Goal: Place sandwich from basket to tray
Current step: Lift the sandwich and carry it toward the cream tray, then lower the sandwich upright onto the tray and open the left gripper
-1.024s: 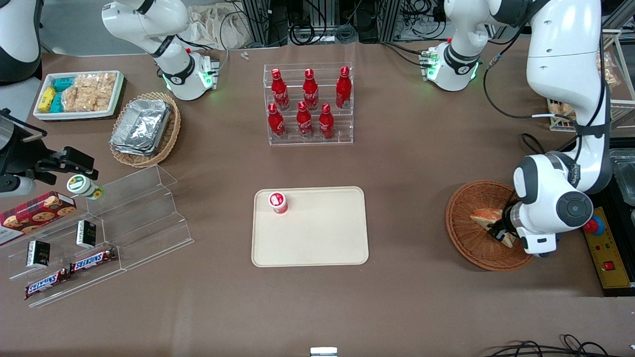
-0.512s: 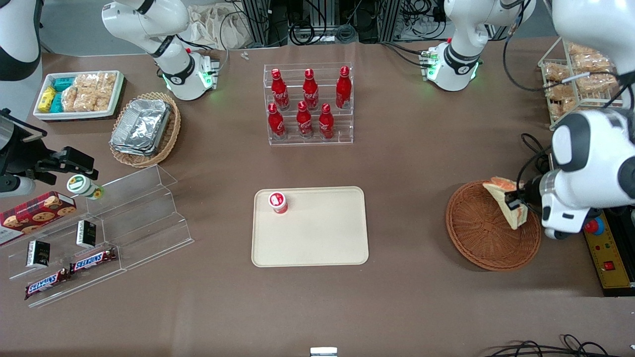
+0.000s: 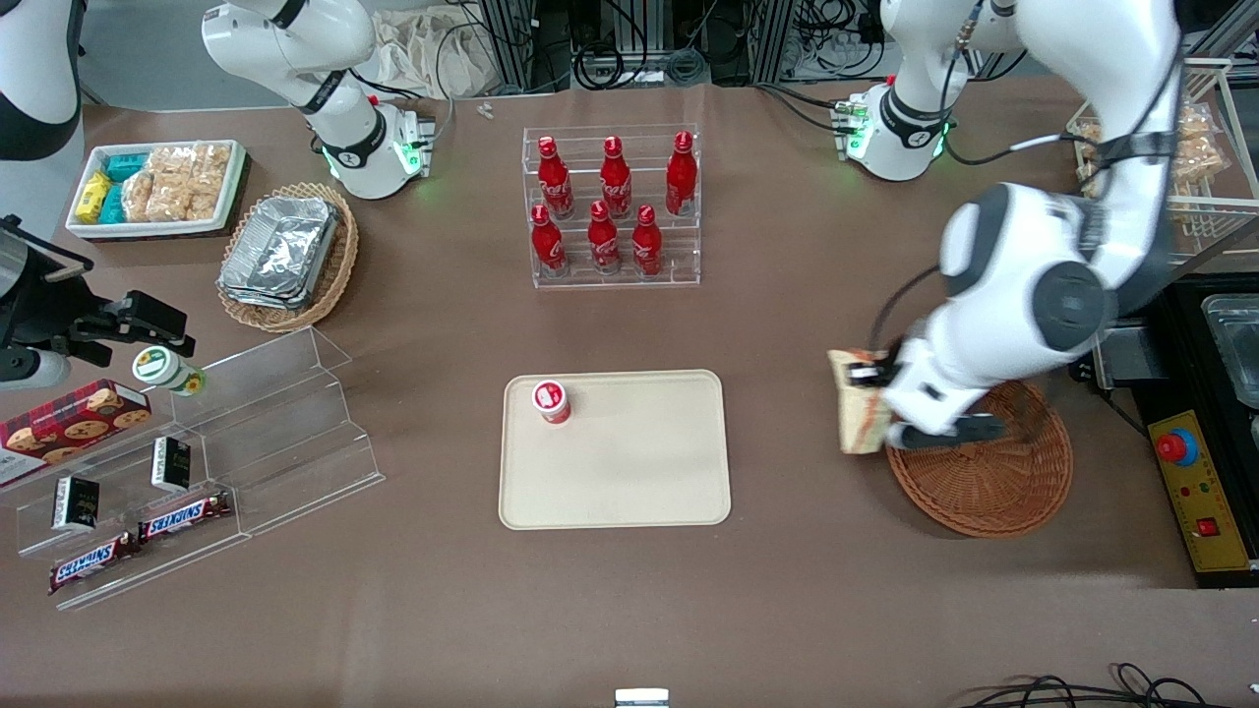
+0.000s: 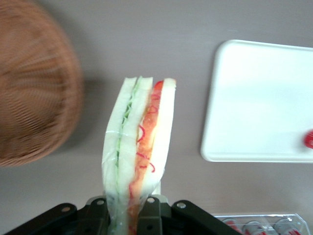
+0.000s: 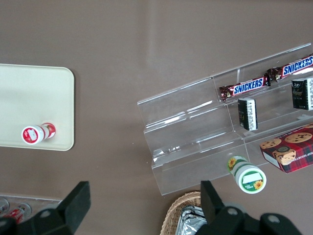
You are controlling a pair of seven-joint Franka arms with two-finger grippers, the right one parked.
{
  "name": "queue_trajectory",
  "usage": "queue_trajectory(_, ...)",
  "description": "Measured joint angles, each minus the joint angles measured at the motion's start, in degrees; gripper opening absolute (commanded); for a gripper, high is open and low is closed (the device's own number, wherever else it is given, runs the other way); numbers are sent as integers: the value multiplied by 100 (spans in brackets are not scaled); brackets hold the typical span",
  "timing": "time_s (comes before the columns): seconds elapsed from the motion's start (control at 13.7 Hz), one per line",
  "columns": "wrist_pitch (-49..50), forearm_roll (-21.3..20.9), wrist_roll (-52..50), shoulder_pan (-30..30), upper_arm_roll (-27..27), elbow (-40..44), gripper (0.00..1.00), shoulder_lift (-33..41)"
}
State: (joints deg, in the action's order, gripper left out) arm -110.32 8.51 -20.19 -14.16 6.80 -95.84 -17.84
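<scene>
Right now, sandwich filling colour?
Red, orange and green between white bread, sandwich in claw; left wrist view.

Lab bench under flat, even light
A brown matte table (image 3: pixel 787 610) fills nearly the whole front view, its covering smooth and casting only soft shadows; past its edge farthest from the front camera lie tangled black cables (image 3: pixel 629 59) among aluminium frame posts (image 3: pixel 511 39) on a grey floor (image 3: pixel 148 59), and more black cables (image 3: pixel 1082 693) curl at the nearest edge, toward the working arm's end
</scene>
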Motion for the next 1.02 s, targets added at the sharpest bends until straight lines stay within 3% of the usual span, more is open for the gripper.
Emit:
queue_trajectory(0.44,-1533,-104,-151,-1069,76,69,0,-1072)
queue_trajectory(0.8,-1907,-544,-676,-1265,68,778,0,-2208)
queue_trajectory(0.88,-2070,-577,-716,-1286,68,832,21,-2313)
queue_trajectory(0.95,-2186,-668,-804,-1312,68,857,99,-2387)
queue_trajectory(1.02,-2241,-816,-918,-1336,67,869,100,-2443)
